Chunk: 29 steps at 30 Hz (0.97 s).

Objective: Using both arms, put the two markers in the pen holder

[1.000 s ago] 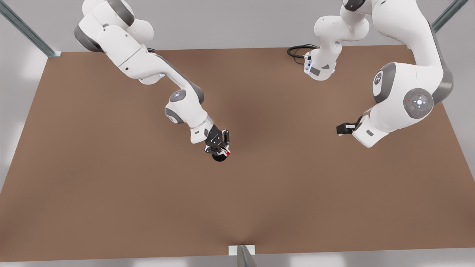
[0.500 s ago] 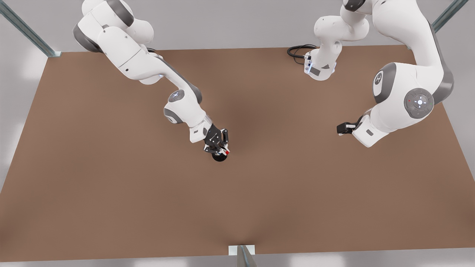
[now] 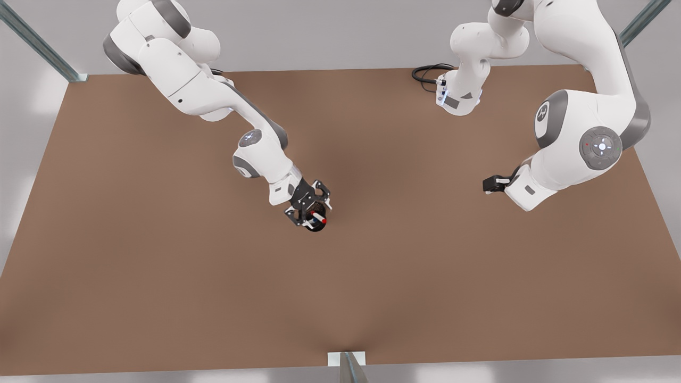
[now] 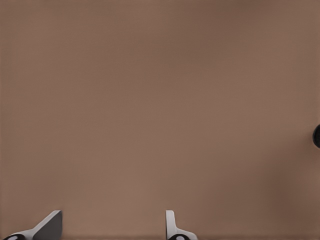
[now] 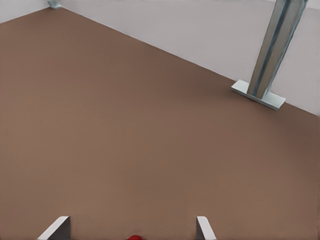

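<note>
White right tool [image 3: 315, 208] spread above pen holder [image 3: 316, 225]; left tool [image 3: 488, 185] waits, spread.

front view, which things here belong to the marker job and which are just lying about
Job: pen holder, red marker, blue marker, right gripper above the holder, left gripper waiting.
Lying about: black cable, metal post.

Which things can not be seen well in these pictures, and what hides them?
1. Pen holder, front view: mostly covered by the right end effector, so its contents are unclear.
2. Red marker, right wrist view: cut off by the picture's edge.
3. Dark round thing, left wrist view: cut off by the edge, unidentifiable.
</note>
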### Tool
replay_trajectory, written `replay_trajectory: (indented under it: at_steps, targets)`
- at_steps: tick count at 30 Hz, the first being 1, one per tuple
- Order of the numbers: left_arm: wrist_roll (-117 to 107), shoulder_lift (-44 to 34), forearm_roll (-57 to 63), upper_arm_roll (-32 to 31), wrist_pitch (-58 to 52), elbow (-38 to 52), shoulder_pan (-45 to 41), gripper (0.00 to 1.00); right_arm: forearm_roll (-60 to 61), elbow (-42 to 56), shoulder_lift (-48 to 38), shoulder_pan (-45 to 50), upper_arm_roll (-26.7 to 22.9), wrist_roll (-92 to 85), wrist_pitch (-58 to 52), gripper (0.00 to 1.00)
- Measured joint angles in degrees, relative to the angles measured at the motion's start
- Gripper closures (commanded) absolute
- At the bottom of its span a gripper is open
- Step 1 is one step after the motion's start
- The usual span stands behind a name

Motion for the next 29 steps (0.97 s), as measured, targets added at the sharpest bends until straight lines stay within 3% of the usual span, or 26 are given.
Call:
replay_trajectory:
  at_steps: [3,6,11,13,16,19,21,24,29]
  targets:
    - [0.1,0.0,0.0,0.0,0.0,0.0,0.0,0.0,0.0,0.8,0.0,-0.4,0.0,0.0,-0.2,0.0]
    - [0.2,0.0,0.0,0.0,0.0,0.0,0.0,0.0,0.2,8.1,0.0,-0.5,1.4,0.2,-4.6,0.0]
    - [0.3,0.0,0.0,-0.1,-0.1,0.1,0.0,0.0,0.4,33.2,0.1,0.7,5.0,1.3,-28.1,0.0]
    - [0.3,0.1,0.0,-0.1,-0.2,0.2,0.0,0.0,0.8,37.4,-0.6,0.7,5.2,1.8,-37.9,0.0]
    - [0.3,0.3,0.0,-0.1,-0.4,0.3,0.0,0.0,8.7,38.3,-10.1,-0.6,-2.7,2.7,-52.0,0.0]
    - [0.3,0.8,0.0,-0.1,-0.7,0.3,-0.6,0.0,19.3,37.1,-18.9,-0.8,-19.8,1.6,-66.6,0.0]
    - [0.3,0.9,0.0,-0.1,-0.8,0.3,-1.1,0.0,24.6,39.7,-18.6,-2.6,-28.5,-0.1,-75.9,0.0]
    - [0.3,0.9,0.1,-0.1,-1.2,0.6,-1.1,0.0,29.6,43.5,-16.3,-1.3,-33.2,-2.4,-86.4,0.0]
    - [0.3,1.0,0.1,-0.1,-1.6,0.7,-1.1,0.0,31.7,43.8,-16.2,1.2,-34.3,-5.5,-95.0,0.0]
